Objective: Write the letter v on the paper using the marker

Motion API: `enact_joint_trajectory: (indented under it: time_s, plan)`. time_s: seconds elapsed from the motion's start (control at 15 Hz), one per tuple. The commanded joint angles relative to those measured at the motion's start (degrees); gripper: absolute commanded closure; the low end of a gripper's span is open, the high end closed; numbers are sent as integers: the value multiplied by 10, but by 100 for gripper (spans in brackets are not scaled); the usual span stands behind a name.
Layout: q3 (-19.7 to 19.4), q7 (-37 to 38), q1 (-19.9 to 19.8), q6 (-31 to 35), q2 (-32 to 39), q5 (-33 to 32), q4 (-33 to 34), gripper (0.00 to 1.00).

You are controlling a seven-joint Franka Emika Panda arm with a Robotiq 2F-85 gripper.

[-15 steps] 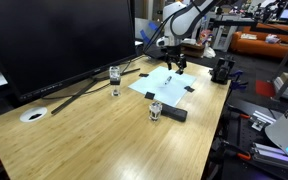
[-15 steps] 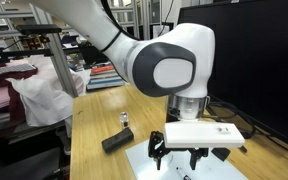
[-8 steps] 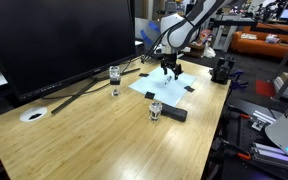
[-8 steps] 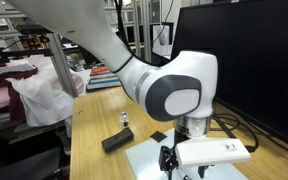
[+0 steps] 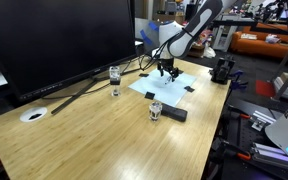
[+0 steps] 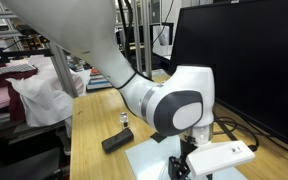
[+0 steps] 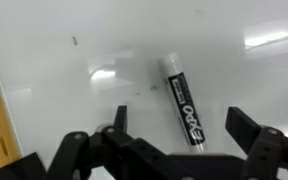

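Exterior view far across table (image 5: 104, 135), exterior view close beside arm (image 6: 174, 105), wrist above paper (image 7: 224, 70)

Wooden table (image 5: 94, 140) with paper (image 5: 172, 88), perhaps a glass (image 5: 115, 78)

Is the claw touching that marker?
Apart. Wrist view shows the marker lying on the paper inside the open gripper, white gaps on both sides.

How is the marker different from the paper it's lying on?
The marker is a thin stick; the paper is a wide flat sheet. The marker is black and white with letters printed on it; the paper is almost all plain white. The marker is far smaller than the paper. Both lie flat, neither held by the open end effector.
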Motion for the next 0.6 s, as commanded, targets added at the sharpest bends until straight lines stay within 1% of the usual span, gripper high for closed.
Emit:
enact_joint_trajectory:
  time_s: [0.0, 0.13, 0.2, 0.27, 0.33, 0.4, 0.47, 0.53]
  plan:
    - [7, -26, -12, 20, 8, -18, 1, 0]
    - [5, -33, -12, 24, 6, -24, -5, 0]
    - [4, -34, -11, 26, 4, -26, -7, 2]
    - [3, -35, -11, 27, 4, -28, -8, 16]
    - [6, -39, -14, 27, 3, -25, -9, 27]
    - [8, -43, -16, 28, 4, -22, -9, 31]
    - [9, -47, -18, 30, 4, -19, -8, 40]
    - [10, -50, -19, 32, 4, -18, -8, 46]
